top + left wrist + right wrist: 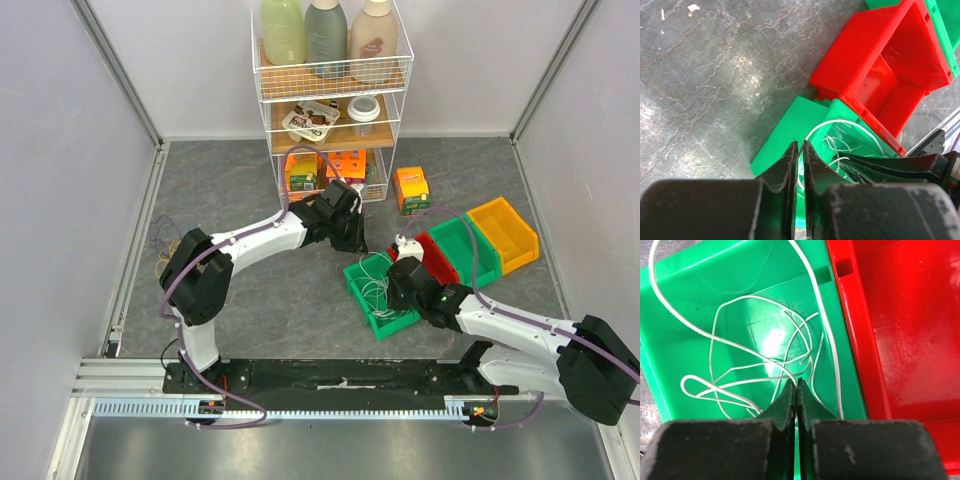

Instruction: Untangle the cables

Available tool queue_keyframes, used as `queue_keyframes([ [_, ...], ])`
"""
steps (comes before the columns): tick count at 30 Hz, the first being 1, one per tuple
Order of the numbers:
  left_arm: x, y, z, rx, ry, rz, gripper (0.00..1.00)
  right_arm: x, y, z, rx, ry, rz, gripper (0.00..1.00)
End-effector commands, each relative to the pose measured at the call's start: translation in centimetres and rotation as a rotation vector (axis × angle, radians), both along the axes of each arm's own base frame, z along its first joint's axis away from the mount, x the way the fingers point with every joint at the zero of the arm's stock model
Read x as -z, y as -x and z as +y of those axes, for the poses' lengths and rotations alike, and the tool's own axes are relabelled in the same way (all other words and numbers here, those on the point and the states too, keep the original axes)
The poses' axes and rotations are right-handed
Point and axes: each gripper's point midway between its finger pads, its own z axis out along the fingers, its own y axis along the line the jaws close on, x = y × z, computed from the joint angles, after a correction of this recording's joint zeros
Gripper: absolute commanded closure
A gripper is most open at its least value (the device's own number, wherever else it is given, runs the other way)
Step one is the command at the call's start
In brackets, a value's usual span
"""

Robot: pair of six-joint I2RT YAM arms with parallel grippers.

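A bunch of thin white cables [375, 290] lies in loose loops in a green bin [375, 322]. My right gripper [398, 283] hangs over this bin. In the right wrist view it [797, 381] is shut on a white cable [833, 350] above the bin floor [670, 315]. My left gripper [352, 240] is at the bin's far edge. In the left wrist view it [801, 143] is shut on a white cable loop [840, 121] that rises over the bin [785, 135]. More thin bluish and yellow wires [162, 250] lie at the far left.
A red bin [425, 250] touches the green one and shows in both wrist views [880, 65] [905, 330]. Another green bin [455, 245] and a yellow bin [503, 232] follow to the right. A wire rack [330, 90] and an orange box [411, 190] stand behind.
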Motion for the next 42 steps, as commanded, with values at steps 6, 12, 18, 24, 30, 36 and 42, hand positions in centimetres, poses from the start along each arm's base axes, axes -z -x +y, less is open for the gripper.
queue_keyframes([
  [6,-1.7,1.9,-1.4,0.105,0.052,-0.044,0.98,-0.3,-0.6,0.5,0.006,-0.024,-0.016,1.00],
  [12,0.0,6.2,-1.7,0.134,0.028,-0.020,0.98,0.0,-0.8,0.4,0.019,-0.007,-0.013,0.94],
  [18,4.2,8.1,-0.6,0.095,-0.029,0.050,0.98,-0.6,-1.1,0.6,-0.009,0.018,-0.016,0.80],
  [24,4.3,6.3,0.5,0.050,-0.134,-0.009,0.98,-4.8,-1.0,0.2,-0.043,0.007,-0.078,0.57],
  [30,3.4,6.2,0.2,0.060,-0.120,-0.021,0.98,-8.6,0.2,-1.2,-0.051,-0.026,-0.121,0.36],
  [36,3.4,6.4,0.1,0.062,-0.115,-0.012,0.98,-8.7,3.1,-0.3,-0.079,-0.170,-0.039,0.25],
  [42,2.8,6.5,0.2,0.064,-0.099,-0.011,0.98,-6.1,3.4,0.1,-0.046,-0.229,-0.015,0.31],
])
